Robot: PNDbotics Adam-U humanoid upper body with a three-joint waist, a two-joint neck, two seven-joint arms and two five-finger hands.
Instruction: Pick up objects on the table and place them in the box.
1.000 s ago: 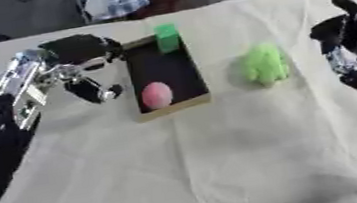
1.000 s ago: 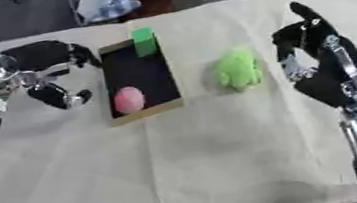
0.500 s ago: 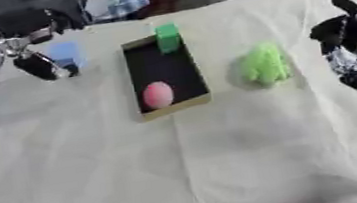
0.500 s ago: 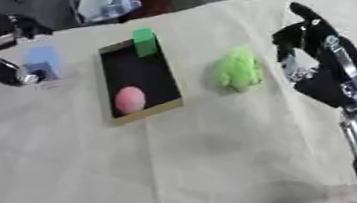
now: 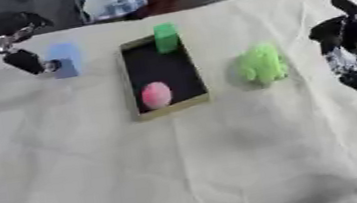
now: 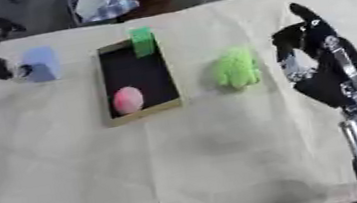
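Observation:
The dark box [image 5: 196,77] with a tan rim lies at mid-table. Inside it a pink ball [image 5: 156,94] rests near the front and a green block [image 5: 165,37] stands at the far end. A green soft toy [image 5: 261,64] lies on the cloth to the right of the box. A pale blue block [image 5: 65,59] stands to the left of the box. My left hand [image 5: 23,60] is at the upper left, open, with one dark finger in the air near the blue block. My right hand [image 6: 322,64] is raised open at the right, apart from the toy.
A cream cloth [image 5: 183,163] covers the table, with a wide bare stretch in front. Beyond the far edge sits a white and blue bundle [image 5: 110,0]. The table's right edge runs just past my right arm.
My left hand has drawn away from the box to the far left. The blue block, hidden a second ago, now shows beside it. The right hand has not moved.

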